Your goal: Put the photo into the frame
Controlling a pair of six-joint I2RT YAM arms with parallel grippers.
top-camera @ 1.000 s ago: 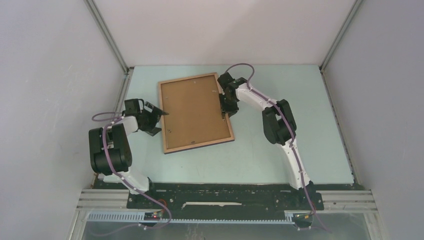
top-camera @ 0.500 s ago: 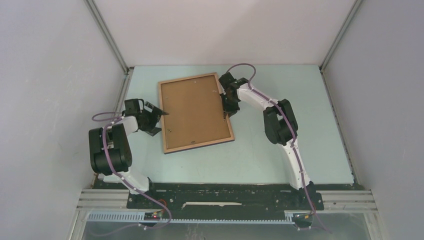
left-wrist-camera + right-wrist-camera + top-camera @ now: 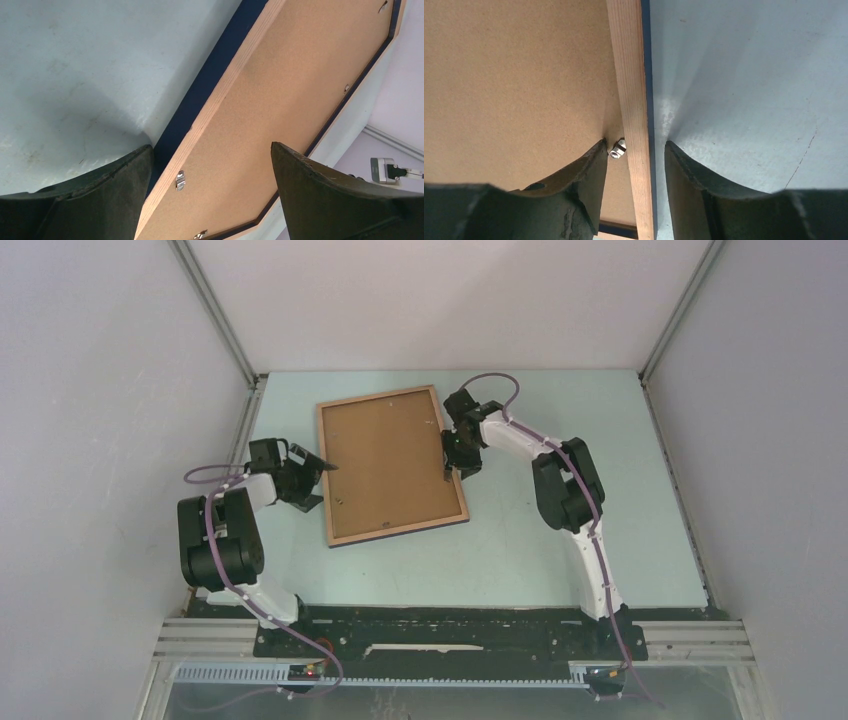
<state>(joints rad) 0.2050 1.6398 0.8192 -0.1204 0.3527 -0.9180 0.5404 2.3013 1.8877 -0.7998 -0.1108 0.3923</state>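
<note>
Your frame (image 3: 400, 527) lies wood side up on the table (image 3: 582, 431), with the photo (image 3: 385, 460) inside it, brown back showing. Your left gripper (image 3: 210, 149) stands wide apart astride the frame's left rail. Your right gripper (image 3: 634, 150), jaws parted and not clamped, straddles the frame's right rail, its inner finger beside a small metal clip (image 3: 617, 148).

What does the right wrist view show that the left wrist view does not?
Only the right wrist view: the right fingers astride one rail of the frame, not touching it. Only the left wrist view: the left fingers spread wide at the opposite edge, and a wall. Both: the brown back of the photo set inside the frame, metal tabs, the table.
</note>
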